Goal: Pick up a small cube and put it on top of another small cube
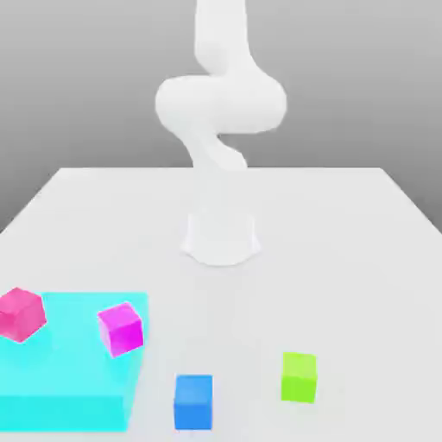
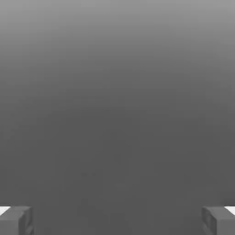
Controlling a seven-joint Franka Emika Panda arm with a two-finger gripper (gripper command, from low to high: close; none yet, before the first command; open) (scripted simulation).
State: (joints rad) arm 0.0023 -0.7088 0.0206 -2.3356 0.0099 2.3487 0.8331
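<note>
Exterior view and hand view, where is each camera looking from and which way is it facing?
Exterior view: off the arm, slightly above the table, facing the arm's base, with the cubes nearer the camera; part of the white arm shows.
Hand view: on the hand, looking out past the open fingers at a plain grey expanse.
Shared: the robot's own body appears in both, but no cube does.
</note>
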